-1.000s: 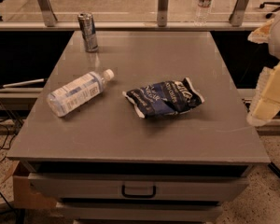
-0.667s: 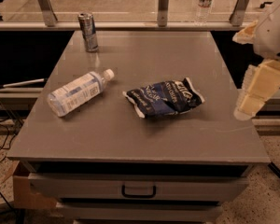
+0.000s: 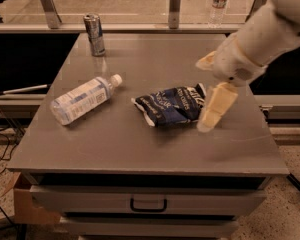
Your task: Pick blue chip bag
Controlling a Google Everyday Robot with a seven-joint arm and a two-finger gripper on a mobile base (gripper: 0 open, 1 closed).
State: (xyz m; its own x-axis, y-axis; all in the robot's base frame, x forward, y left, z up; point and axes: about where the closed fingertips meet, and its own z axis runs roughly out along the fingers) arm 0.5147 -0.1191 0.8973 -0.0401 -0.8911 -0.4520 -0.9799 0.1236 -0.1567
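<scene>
The blue chip bag [image 3: 171,106] lies flat near the middle of the grey table [image 3: 140,149], dark navy with white lettering, its long side running left to right. My gripper [image 3: 201,96] comes in from the upper right on a pale arm and hangs just above the bag's right end. It is open, with one pale finger [image 3: 215,106] pointing down beside the bag's right edge and the other higher up. It holds nothing.
A clear water bottle [image 3: 85,99] with a white cap lies to the left of the bag. A metal can [image 3: 94,34] stands at the back left. A rail with posts [image 3: 175,6] runs behind the table. A drawer handle [image 3: 148,204] is below the front edge.
My arm has swung in from the right edge of the view, leftwards over the table, and the gripper now hangs by the bag's right end. Bag, bottle and can have not moved.
</scene>
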